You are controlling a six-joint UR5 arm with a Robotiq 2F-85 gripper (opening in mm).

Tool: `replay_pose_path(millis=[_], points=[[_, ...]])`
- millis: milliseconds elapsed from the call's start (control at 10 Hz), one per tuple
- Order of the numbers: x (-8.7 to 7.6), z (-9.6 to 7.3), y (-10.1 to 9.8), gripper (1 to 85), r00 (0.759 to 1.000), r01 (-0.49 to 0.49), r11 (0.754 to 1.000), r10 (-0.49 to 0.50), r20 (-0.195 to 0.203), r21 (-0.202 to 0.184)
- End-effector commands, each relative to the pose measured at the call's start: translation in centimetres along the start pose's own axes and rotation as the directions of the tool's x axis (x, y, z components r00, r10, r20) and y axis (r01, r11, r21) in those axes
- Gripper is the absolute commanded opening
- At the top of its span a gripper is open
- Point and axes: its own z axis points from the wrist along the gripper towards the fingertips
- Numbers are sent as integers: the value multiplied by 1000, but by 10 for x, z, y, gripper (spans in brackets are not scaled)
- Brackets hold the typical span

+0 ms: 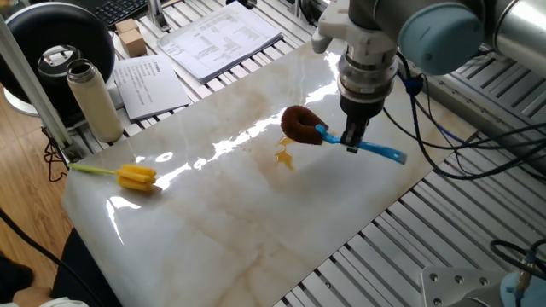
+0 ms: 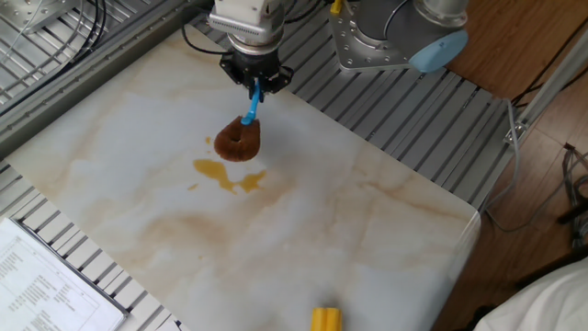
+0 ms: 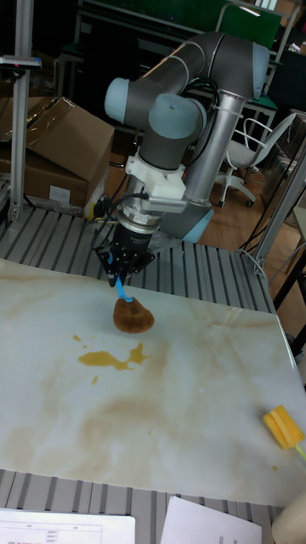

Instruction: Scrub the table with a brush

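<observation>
Gripping the brush (image 1: 328, 133) by its blue handle, gripper (image 1: 351, 139) clamped around mid-stem, bristle head reaching out to one side and below the gripper, held several centimetres above the tabletop (image 1: 256, 213). Hovering just short of the stain (image 2: 228, 174), which lies a little past the head, on the far side from the gripper. Judging the step well done by pressing the bristles flat, sweeping them fully across the amber patch, and keeping the handle from twisting in the grasp. Lying well apart from the gripper: the yellow brush (image 1: 128, 176).
</observation>
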Motion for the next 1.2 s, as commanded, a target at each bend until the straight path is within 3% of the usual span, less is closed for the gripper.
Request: replay_pose_path(millis=[0, 100, 200, 300, 400, 500, 700, 800, 1100], points=[[-32, 53, 4, 13, 999, -26, 999, 26, 31, -19], [-33, 65, 3, 13, 1000, -21, 1000, 22, 23, -17], [-25, 64, -2, 13, 1000, -21, 1000, 21, -4, 1], [-11, 52, 0, 13, 999, -29, 1000, 29, -45, -3], [7, 50, -9, 13, 993, -9, 1000, 13, -114, 29], [12, 49, -12, 13, 991, -4, 999, 10, -132, 43], [6, 51, -4, 13, 993, -16, 1000, 17, -117, 12], [-6, 58, 3, 13, 994, 0, 1000, -1, -108, -9], [-5, 54, -32, 13, 989, 96, 995, -97, -108, -15]])
